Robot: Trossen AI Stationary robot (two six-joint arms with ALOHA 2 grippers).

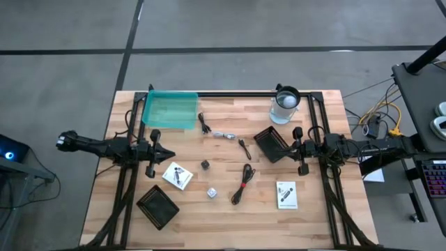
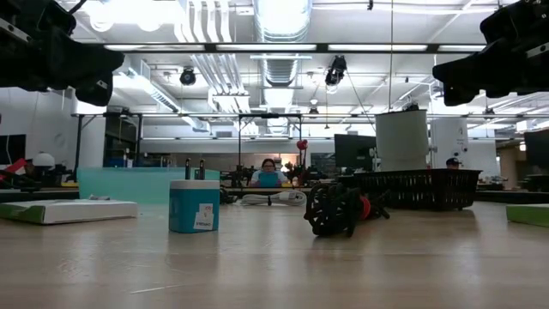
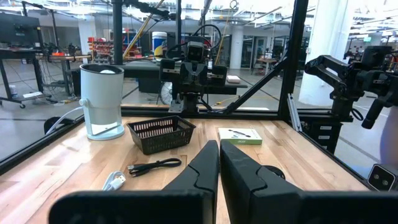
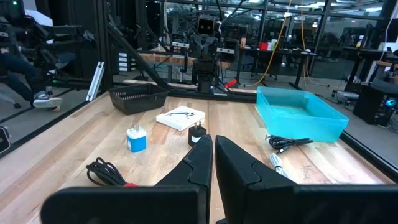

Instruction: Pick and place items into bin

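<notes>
Butcher-block table top, big open lab behind it, and nothing is in the turquoise bin (image 1: pixel 169 109) yet as far as I can see.

Jaws first: both sets are pressed together with nothing between them. The left gripper (image 1: pixel 170 154) hangs over the table's left side, just beside one printed packet (image 1: pixel 178 176). The right gripper (image 1: pixel 277 148) sits over the right side, right above one black mesh basket (image 1: pixel 271 144).

Handling guesses: the black-and-red cable (image 1: pixel 244 183) at mid-table looks floppy and light, so I'd pinch the bundled middle, not a loose end. The thin black cables are the same story. The packets are flat and probably slick, so they want an edge grab. The cubes look rigid, tiny and easy to knock away; go square across two faces.

Count from overhead:
- thin black cables: two, one just beside the bin (image 1: pixel 204 123), one mid-table (image 1: pixel 243 148)
- black-and-red cable: one
- small pale cable (image 1: pixel 223 135): one
- cubes: a dark one (image 1: pixel 205 164) and a white one (image 1: pixel 211 192)
- packets: two, the second (image 1: pixel 286 194) front right
- mesh baskets: two, the other (image 1: pixel 157 207) front left
- white lamp-like cylinder on a stand: one, far edge
</notes>
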